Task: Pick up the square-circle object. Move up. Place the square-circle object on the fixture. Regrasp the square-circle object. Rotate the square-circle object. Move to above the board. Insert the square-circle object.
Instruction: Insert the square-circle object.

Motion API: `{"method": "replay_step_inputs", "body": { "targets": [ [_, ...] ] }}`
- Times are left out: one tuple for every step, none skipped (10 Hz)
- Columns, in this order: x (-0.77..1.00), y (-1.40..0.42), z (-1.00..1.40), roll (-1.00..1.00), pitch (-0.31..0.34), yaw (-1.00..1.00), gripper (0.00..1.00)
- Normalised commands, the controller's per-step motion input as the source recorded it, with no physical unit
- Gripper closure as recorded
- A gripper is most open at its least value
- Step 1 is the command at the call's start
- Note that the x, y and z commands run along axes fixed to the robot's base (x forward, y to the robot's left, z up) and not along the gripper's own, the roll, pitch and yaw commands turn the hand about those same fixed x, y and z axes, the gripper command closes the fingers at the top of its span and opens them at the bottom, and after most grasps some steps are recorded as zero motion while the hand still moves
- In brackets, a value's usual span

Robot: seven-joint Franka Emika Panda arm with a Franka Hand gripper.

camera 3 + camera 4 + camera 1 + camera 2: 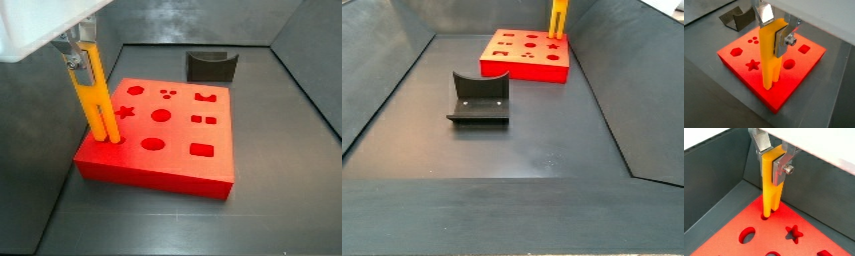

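Square-circle object (96,103) stands upright over a corner of the board (167,160), its lower end at or just inside a hole there; how deep cannot be told. The gripper (775,29) above has its silver fingers (786,163) clamped on the bar's upper part. Farther back, the fixture (211,66) sits apart on the grey floor.

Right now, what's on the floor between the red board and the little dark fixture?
Nothing: bare grey floor between board and fixture, clearest in a side view. The gripper holds the square-circle object upright over the board.
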Motion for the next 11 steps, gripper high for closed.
{"method": "replay_step_inputs", "body": {
  "targets": [
    [0.33,-0.1,-0.3,0.08,0.0,0.02,1.0],
    [0.23,0.0,-0.34,0.07,0.0,0.02,1.0],
    [0.03,0.01,-0.38,0.05,0.003,0.03,1.0],
    [0.04,0.07,-0.37,0.04,0.0,0.01,1.0],
    [0.0,0.11,-0.36,0.03,0.0,0.0,1.0],
    [0.0,0.11,-0.34,0.02,0.0,0.0,1.0],
    [0.0,0.1,-0.32,0.0,0.0,0.0,1.0],
    [0.0,0.07,-0.34,0.01,0.0,0.0,1.0],
    [0.0,0.03,-0.34,0.02,0.0,0.0,1.0],
    [-0.09,0.0,-0.32,0.01,0.0,0.01,1.0],
    [-0.18,0.0,-0.25,0.0,0.0,0.01,1.0]
  ]
}}
